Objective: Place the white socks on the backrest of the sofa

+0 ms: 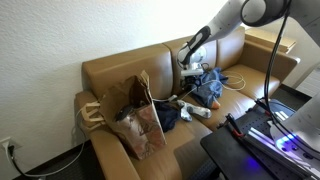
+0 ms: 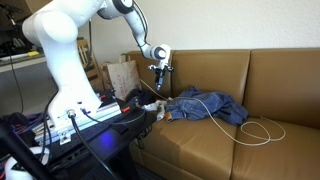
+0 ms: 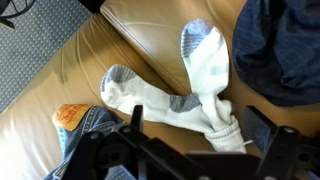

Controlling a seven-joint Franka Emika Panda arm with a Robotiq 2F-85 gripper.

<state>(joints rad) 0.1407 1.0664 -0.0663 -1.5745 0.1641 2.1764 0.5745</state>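
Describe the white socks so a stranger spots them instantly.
Start at the brown sofa, at the bare leather beside the blue denim clothes. The white socks are a pair joined at the cuffs; unlike the dark clothing, they are white with grey toes and heels.

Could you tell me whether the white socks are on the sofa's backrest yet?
Not yet: the white socks lie on the seat cushion below the open gripper.
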